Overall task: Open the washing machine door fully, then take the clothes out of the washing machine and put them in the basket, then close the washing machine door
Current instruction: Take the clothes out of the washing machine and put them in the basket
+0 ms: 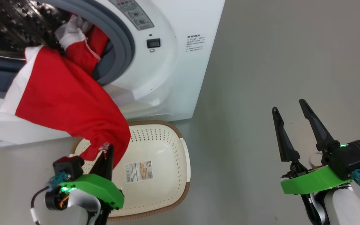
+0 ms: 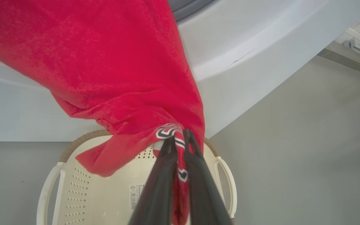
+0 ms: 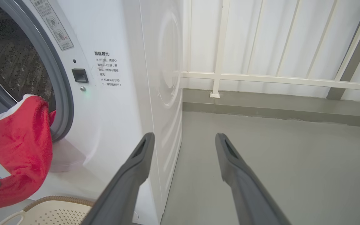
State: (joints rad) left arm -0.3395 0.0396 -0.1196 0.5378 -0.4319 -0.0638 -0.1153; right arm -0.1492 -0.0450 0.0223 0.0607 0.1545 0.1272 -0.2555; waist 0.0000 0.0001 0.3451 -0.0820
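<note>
Over the basket (image 1: 184, 162), seen from the head, the left claw (image 1: 107, 149) clamps red clothes (image 1: 64, 97) trailing from the washing machine (image 1: 173, 78); the right claw (image 1: 288, 106) is spread, empty. Left wrist: same pinch, above the basket. Right wrist: fingers (image 3: 136, 168) apart beside the washing machine.

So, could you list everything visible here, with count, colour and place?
washing machine: one, white, grey ring, upper left.
clothes: apparently two, red with white; one hangs from the machine towards the basket, one lies inside.
basket: one, cream, brown rim, on the floor before the machine.
paper label: one, white, basket bottom.
floor: one, grey, all around.
railing: one, white, beyond the machine.
left pincer: one, dark, shut on the clothes over the basket.
right pincer: one, dark, open, at right.
</note>
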